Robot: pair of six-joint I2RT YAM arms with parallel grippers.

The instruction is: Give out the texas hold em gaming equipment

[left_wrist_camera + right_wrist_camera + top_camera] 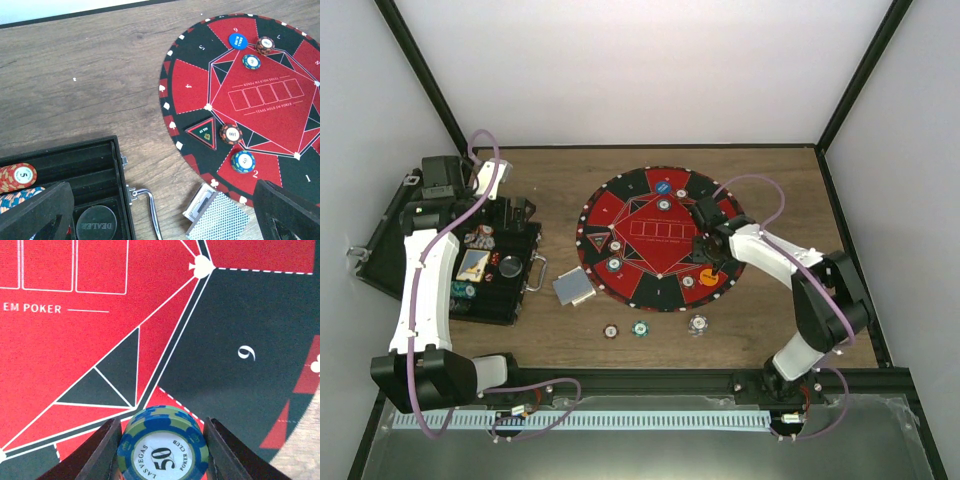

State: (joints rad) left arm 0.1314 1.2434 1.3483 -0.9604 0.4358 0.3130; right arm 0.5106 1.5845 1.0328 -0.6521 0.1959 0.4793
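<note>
The right hand is pinching a blue-and-green poker chip by its striped rim, one finger pressing on each side. It is hanging low over the right part of the round red-and-black mat, which is lying on the tabletop. In the right wrist view the chip is sitting at the very front of the hand, over a red patch where the mat's inner lines are meeting. The black numbered wedge is lying just ahead and to the right of it. Whether the chip is already touching the felt I cannot tell. In my judgement the coming move is turning on that bearing: if this wedge is the seat being served, the hand is needing only a short carry forward and rightward before parting its fingers. Being round, the chip is offering no long axis to line up. The left hand is standing spread wide by the black case, well apart from this side of the mat, so the right arm is plainly the nearer one.
</note>
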